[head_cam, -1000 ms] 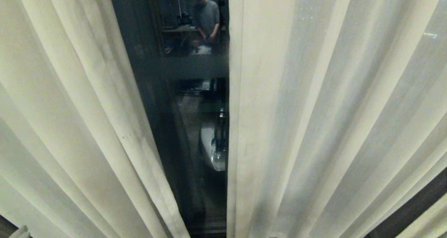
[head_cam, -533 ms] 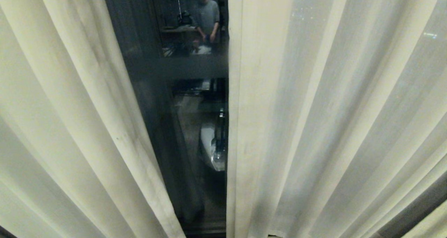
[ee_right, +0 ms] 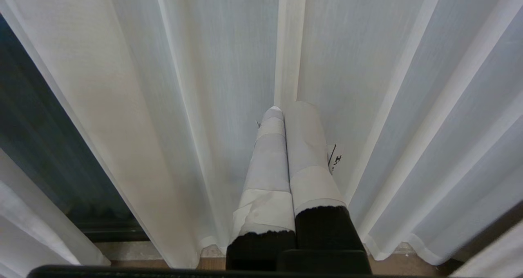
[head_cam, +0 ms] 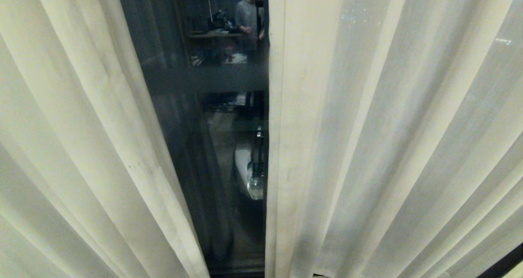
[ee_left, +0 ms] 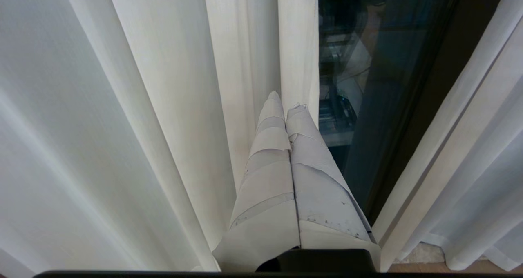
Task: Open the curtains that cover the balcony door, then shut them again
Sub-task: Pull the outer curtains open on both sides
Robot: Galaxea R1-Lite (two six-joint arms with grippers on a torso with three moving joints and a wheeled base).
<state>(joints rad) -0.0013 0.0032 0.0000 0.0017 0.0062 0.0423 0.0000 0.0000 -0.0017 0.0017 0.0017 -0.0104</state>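
Two cream curtains hang before me, the left panel [head_cam: 81, 127] and the right panel [head_cam: 367, 127], parted by a narrow gap. The balcony door [head_cam: 204, 80], dark-framed glass with a crossbar, shows through it. Neither gripper is in the head view. In the left wrist view my left gripper [ee_left: 286, 100] is shut, its taped fingers holding the left panel's inner edge [ee_left: 298, 45] beside the glass [ee_left: 367, 86]. In the right wrist view my right gripper [ee_right: 286, 106] is shut and empty, facing the right panel's pleats [ee_right: 204, 65], apart from the cloth.
The glass reflects a standing person [head_cam: 247, 16] and a room behind me. The curtain hems end just above a wooden floor [ee_right: 408, 265]. The door's bottom rail [ee_right: 106, 229] runs along the floor in the gap.
The left panel's inner edge has swung a little to the left, widening the gap. A white tip at the head view's lower left corner has dropped out of sight. The reflected person shifted.
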